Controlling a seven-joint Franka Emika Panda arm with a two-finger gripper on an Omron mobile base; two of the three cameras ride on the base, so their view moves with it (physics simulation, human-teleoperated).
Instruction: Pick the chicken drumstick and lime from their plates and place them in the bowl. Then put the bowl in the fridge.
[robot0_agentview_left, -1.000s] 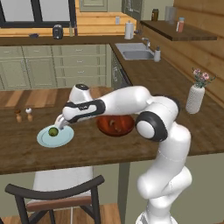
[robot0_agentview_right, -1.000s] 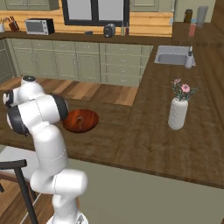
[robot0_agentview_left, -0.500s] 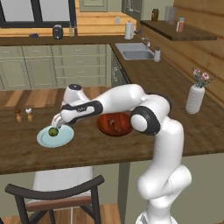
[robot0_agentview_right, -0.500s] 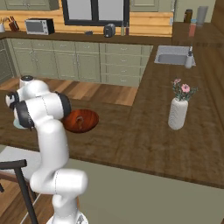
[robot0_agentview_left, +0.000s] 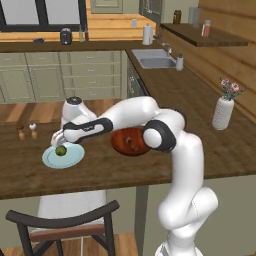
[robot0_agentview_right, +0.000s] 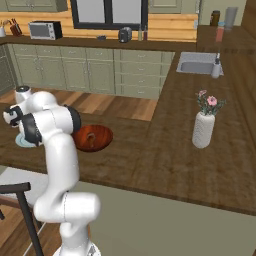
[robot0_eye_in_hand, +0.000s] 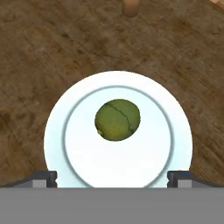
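Observation:
The lime (robot0_eye_in_hand: 118, 119) lies a little off-centre on a pale blue plate (robot0_eye_in_hand: 78, 153) on the wooden counter. My gripper (robot0_eye_in_hand: 113, 177) hangs just above the plate, open, its fingertips (robot0_eye_in_hand: 43, 177) wide apart still above the lime and not touching it. From the left base, the gripper (robot0_agentview_left: 59, 141) is right over the lime (robot0_agentview_left: 61, 150) and its plate (robot0_agentview_left: 75, 159). The reddish-brown bowl (robot0_agentview_left: 120, 145) sits to the right behind my forearm. Inside this bowl (robot0_agentview_right: 102, 142) lies the chicken drumstick (robot0_agentview_right: 91, 136). The fridge is out of view.
Two small shakers (robot0_agentview_left: 21, 132) (robot0_agentview_left: 33, 130) stand just beyond the plate; one base shows (robot0_eye_in_hand: 130, 6). A white vase with flowers (robot0_agentview_left: 223, 111) stands at the counter's far right. A dark chair (robot0_agentview_left: 65, 220) sits below the counter's near edge.
The hand has moved left and down, ending lower over the plate with the lime. The jaws have stayed open.

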